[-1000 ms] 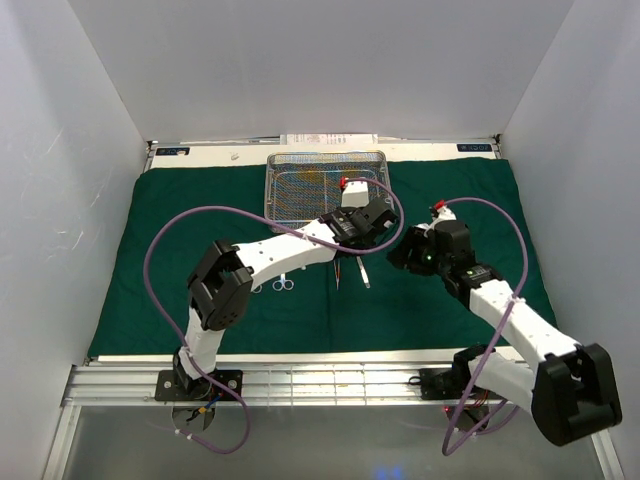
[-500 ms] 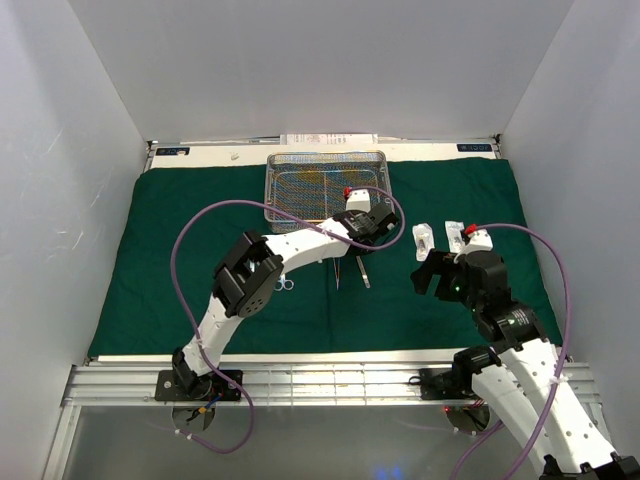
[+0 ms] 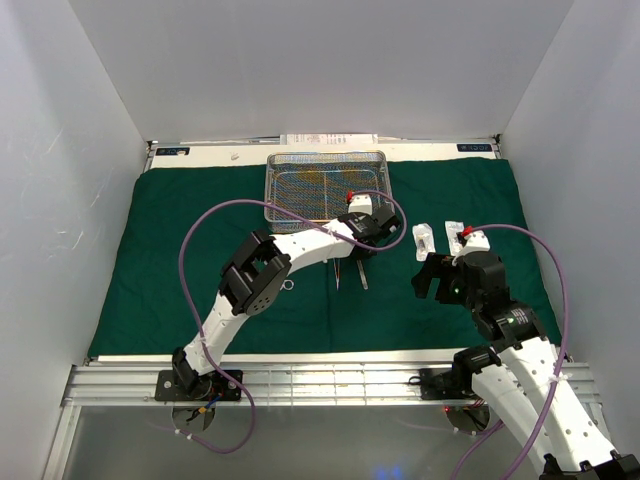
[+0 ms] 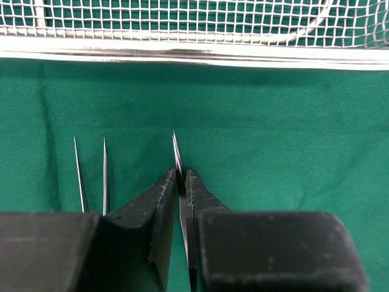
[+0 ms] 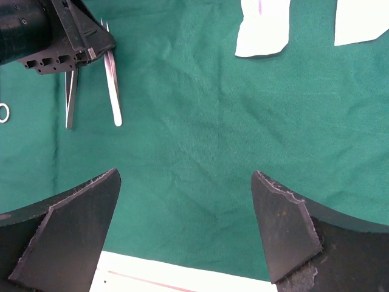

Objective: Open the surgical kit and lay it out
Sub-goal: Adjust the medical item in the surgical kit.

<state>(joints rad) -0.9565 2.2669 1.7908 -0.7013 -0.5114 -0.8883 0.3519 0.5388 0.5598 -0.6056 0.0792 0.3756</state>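
Note:
The surgical kit lies open: its dark green cloth point(image 3: 180, 260) is spread flat, with the silver mesh tray point(image 3: 325, 185) at the back. My left gripper point(image 3: 358, 243) is low, just in front of the tray rim point(image 4: 182, 52). Its jaws point(image 4: 181, 173) are shut on one thin tweezers point(image 4: 175, 143), whose tip pokes out ahead. The second tweezers point(image 4: 91, 176) lies just to its left. Two white packets point(image 3: 423, 238) point(image 3: 455, 235) lie to the right. My right gripper point(image 3: 432, 278) point(image 5: 185, 176) hangs open over bare cloth, holding nothing. A scissors ring point(image 3: 288, 287) shows beside the left arm.
The white table edge point(image 5: 182, 274) runs under my right gripper's fingers. White walls close in the left, right and back sides. A purple cable loops over each arm. A white strip point(image 3: 330, 138) lies behind the tray.
My right gripper opened, leaving the packets on the cloth, and drew back toward the near edge. My left gripper's jaws closed in on the tweezers.

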